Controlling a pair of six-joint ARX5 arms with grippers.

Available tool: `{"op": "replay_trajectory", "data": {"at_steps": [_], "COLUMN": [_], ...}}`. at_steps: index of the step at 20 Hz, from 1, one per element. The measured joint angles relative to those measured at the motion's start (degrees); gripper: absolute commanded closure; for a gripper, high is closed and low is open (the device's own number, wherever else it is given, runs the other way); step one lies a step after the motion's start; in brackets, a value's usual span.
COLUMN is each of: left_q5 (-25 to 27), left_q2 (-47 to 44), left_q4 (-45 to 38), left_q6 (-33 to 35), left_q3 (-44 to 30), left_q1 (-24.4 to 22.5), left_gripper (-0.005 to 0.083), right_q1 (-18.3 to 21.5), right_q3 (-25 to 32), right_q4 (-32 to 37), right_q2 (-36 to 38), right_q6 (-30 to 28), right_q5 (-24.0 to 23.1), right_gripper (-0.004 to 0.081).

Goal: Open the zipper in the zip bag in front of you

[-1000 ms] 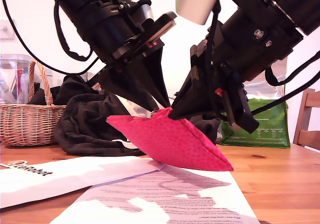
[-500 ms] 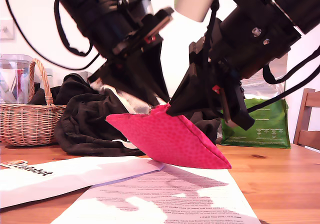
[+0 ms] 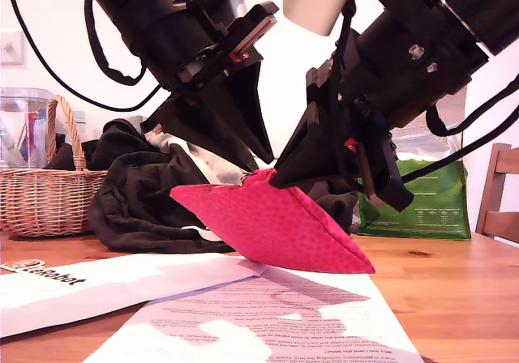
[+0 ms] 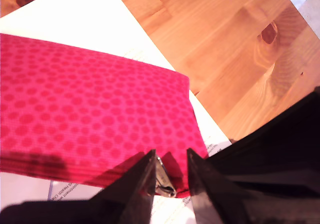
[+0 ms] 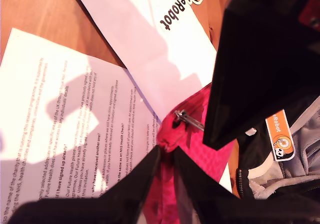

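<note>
Exterior view: one zip bag (image 3: 276, 229), two printed sheets (image 3: 259, 322).

Both arms were built of matte black housings with cylindrical joint sections. The arm at the exterior view's left (image 3: 174, 35) carried a lit green indicator lamp at its top, small red fittings on an angled bracket, and a looped black cable. The arm at the exterior view's right (image 3: 422, 55) bore silver screw heads, a white cylindrical part near its top, a small red mark, and black cables. Each arm ended in tapered, wedge-shaped black fingers (image 4: 137, 191).
</note>
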State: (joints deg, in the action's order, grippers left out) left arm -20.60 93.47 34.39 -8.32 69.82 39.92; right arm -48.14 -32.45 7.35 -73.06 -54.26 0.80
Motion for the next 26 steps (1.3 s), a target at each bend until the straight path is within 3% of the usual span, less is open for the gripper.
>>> {"op": "replay_trajectory", "data": {"at_steps": [14,21,26], "left_q5": [0.35,0.48,0.57], "left_q2": [3.43,3.43,3.43], "left_q4": [1.64,4.46,5.44], "left_q6": [-0.52,-0.48,-0.46], "left_q3": [1.27,2.69,3.87], "left_q1": [-0.17,-0.22,-0.24], "left_gripper": [0.0609,0.0793,0.0796], "right_q1": [-0.33,-0.37,-0.35], "right_q3": [0.02,0.02,0.02], "right_q4": [0.72,0.72,1.14], "right_q2": [0.00,0.00,0.22], "right_q6": [0.20,0.20,0.20], "right_q5": [0.09,0.13,0.09], "right_gripper": [0.0783,0.0783,0.0783]}}
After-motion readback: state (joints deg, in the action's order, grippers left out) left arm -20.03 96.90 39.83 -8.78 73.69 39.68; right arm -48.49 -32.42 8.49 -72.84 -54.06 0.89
